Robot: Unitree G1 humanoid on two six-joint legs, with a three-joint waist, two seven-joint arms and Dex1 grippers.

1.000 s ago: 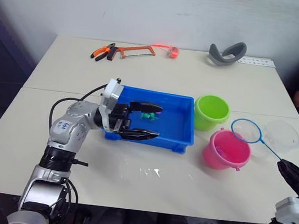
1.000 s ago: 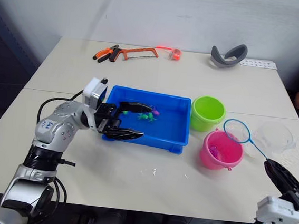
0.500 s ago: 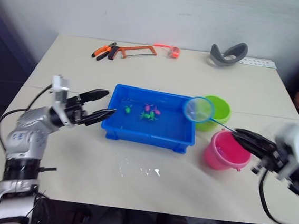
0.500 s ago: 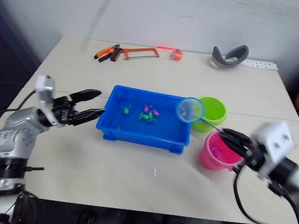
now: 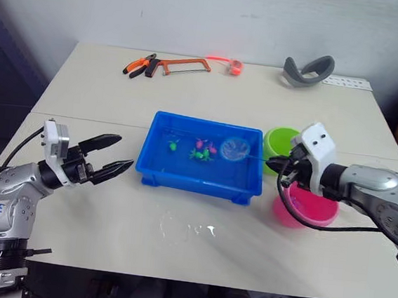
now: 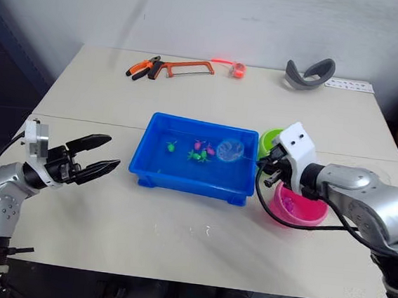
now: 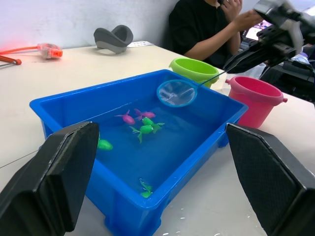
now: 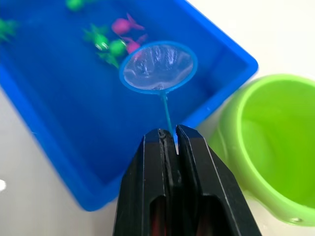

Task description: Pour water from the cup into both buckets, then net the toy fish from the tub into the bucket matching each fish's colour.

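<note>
The blue tub (image 5: 196, 182) sits mid-table with water and several small pink and green toy fish (image 5: 202, 149) in it. My right gripper (image 5: 280, 164) is shut on the thin handle of the net. The net's light blue hoop (image 5: 233, 149) hangs low inside the tub's right part, just right of the fish (image 8: 117, 45). The green bucket (image 5: 277, 138) stands behind that gripper and the pink bucket (image 5: 309, 210) under the forearm. Left of the tub, my left gripper (image 5: 124, 152) is open and holds nothing. The cup is hidden.
A hacksaw (image 5: 182, 66), pliers (image 5: 138, 66), an orange item (image 5: 232, 66) and a grey curved piece (image 5: 305, 69) lie along the far edge. Spilled water (image 5: 191, 227) marks the table in front of the tub. A person (image 7: 206, 24) sits at the right side.
My left gripper moved away from over the tub and back to the left. My right arm swung in from the right, carrying the net from beside the pink bucket into the tub.
</note>
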